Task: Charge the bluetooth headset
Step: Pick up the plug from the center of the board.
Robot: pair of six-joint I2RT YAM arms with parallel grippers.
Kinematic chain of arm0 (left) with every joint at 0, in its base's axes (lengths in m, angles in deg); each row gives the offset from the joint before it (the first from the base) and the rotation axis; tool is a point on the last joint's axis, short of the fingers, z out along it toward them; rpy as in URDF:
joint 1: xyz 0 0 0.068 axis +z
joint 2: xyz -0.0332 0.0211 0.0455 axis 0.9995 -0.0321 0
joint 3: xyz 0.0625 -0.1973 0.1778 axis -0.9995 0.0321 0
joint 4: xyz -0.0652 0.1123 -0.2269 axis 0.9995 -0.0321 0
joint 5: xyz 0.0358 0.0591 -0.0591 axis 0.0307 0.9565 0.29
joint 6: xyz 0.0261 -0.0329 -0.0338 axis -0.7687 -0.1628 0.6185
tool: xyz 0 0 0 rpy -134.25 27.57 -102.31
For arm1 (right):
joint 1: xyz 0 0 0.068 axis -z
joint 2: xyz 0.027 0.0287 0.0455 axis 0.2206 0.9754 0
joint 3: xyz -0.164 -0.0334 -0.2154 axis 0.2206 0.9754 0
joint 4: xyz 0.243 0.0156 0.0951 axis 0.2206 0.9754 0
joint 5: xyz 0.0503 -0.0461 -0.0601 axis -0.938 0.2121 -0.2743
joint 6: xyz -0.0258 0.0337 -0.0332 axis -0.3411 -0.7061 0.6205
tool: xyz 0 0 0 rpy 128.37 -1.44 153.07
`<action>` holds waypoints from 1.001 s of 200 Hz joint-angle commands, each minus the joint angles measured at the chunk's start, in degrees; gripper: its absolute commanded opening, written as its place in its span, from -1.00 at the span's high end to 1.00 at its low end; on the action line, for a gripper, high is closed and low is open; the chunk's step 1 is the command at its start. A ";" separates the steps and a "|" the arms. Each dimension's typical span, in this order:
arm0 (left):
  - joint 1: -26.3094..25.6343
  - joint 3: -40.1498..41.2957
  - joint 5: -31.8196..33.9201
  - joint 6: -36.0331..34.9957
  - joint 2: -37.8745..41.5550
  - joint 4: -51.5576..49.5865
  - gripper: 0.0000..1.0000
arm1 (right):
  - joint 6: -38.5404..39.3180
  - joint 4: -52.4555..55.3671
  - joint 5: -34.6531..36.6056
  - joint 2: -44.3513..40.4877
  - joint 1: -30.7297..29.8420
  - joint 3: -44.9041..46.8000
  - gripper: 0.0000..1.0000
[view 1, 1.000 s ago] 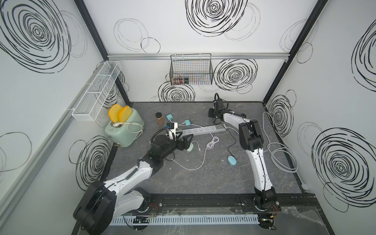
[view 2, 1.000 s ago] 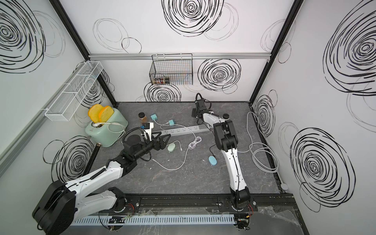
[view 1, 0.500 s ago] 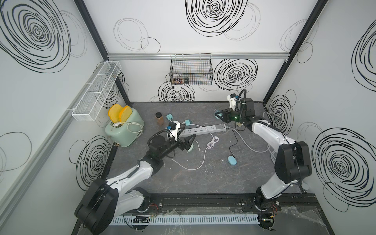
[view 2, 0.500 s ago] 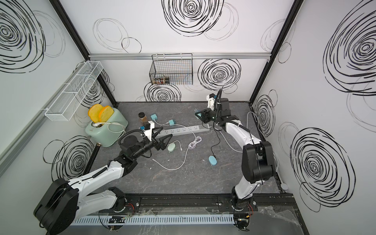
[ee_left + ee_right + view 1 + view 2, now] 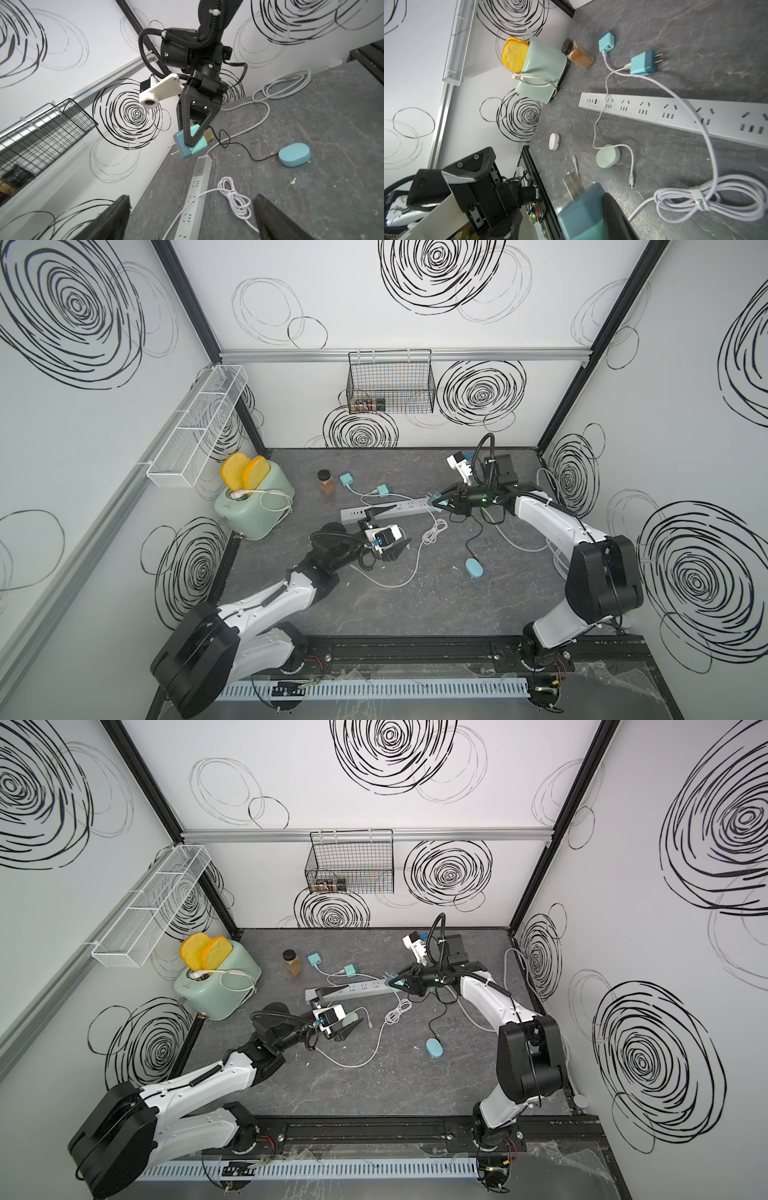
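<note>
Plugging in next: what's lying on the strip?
A white cable crosses the strip near its USB end, a lilac cable further along. Visible sockets are empty; the cables hide only slivers.

Item 1: cable strap [image 5: 700, 202], white, wrapping the coiled lilac cable [image 5: 716, 199], which is lying near the middle of the table [image 5: 695, 41], just on the near-edge side of the power strip [image 5: 675, 112]. In the right wrist view the strap is showing a short row of dark printed capitals, running sideways. The letters are looking like "NSI" or similar, and are not reading with certainty. In the left wrist view the same strap [image 5: 232, 192] is showing dark print too small to read.

Item 2: jars [image 5: 365, 405] in the black wire basket [image 5: 390, 360] hanging on the back wall. They are showing coloured labels, too small and blurred to read.
</note>
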 commanded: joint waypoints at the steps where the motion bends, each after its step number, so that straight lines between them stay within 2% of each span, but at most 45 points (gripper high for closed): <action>1: -0.13 -2.73 -1.12 -19.42 -1.38 -1.72 -0.91 | 6.01 3.01 -0.82 -3.06 -1.19 0.32 0.70; 30: -1.07 -2.92 -2.97 -26.73 -2.25 -1.31 -0.88 | 9.83 5.00 -0.41 -3.53 -2.44 0.56 0.72; 53: -3.74 -3.62 1.06 -29.73 -5.07 1.70 -0.87 | 11.38 5.26 0.74 -3.49 -3.96 0.82 0.72; 77: -5.30 -6.14 2.94 -34.55 -7.78 -0.49 -0.79 | 12.25 5.90 1.89 -3.13 -4.78 0.59 0.73; 102: -5.66 -6.32 3.65 -36.75 -9.38 4.02 -0.75 | 13.37 7.04 2.59 -3.20 -5.48 0.39 0.73; 152: -5.65 -9.44 5.06 -43.29 -9.83 -0.77 -0.65 | 15.12 6.81 2.55 -4.12 -5.72 1.58 0.75; 174: -5.31 -10.17 4.33 -52.73 -9.68 -7.58 -0.40 | 16.09 6.81 2.13 -4.62 -5.93 2.10 0.76; 200: -5.07 -10.13 4.46 -53.97 -10.07 -7.74 -0.42 | 16.87 5.17 1.53 -6.04 -6.14 3.70 0.77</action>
